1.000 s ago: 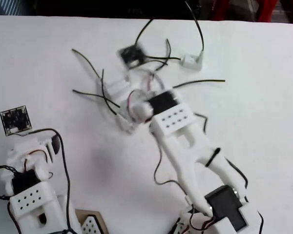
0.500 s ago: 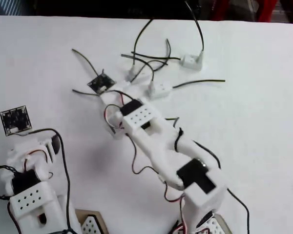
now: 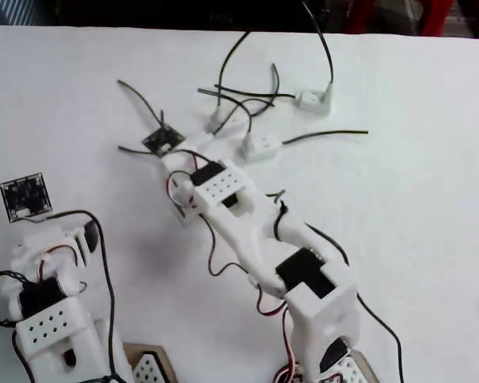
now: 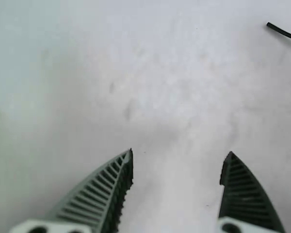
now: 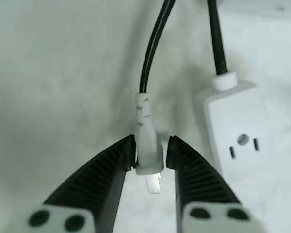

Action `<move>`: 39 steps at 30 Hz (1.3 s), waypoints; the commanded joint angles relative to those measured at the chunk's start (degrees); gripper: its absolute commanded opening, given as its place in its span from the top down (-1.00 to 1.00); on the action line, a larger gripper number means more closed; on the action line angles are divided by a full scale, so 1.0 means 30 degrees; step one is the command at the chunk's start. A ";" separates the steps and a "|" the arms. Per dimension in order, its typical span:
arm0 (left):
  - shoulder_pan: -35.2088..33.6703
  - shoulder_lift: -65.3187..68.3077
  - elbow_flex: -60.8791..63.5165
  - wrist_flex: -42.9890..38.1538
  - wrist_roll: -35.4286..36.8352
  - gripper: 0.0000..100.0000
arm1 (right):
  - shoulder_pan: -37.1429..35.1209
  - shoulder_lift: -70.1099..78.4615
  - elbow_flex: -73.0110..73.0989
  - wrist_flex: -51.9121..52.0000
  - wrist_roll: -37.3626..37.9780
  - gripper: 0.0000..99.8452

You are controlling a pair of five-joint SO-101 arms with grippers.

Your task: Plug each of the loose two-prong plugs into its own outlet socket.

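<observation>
Our right arm (image 3: 255, 231) stretches from the table's 6 o'clock edge toward 11 o'clock, with the elbow bent partway along. Our right gripper (image 5: 151, 141) is pinched on a white plug (image 5: 148, 158) (both ribbed fingers press against its sides). Our left arm (image 3: 48, 311) sits folded at 8 o'clock. Our left gripper (image 4: 177, 160) hangs over the table with its jaws wide apart.

From a fixed spot overhead we are looking down over the bench (image 3: 431, 175), taking in both arms and the tangled cords (image 3: 251, 96). On the left wrist we are peering past the left tool (image 4: 179, 153) at bare bench, close up. On the right wrist we are looking along the right tool (image 5: 151, 139), very near a plug (image 5: 146, 145) and an outlet socket (image 5: 237, 131), within that same tangle.
</observation>
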 commanded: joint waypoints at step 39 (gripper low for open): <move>0.0249 -0.0249 -0.0645 -0.0322 -0.0029 0.43 | -0.0132 -0.0044 -0.2051 0.0542 0.0205 0.90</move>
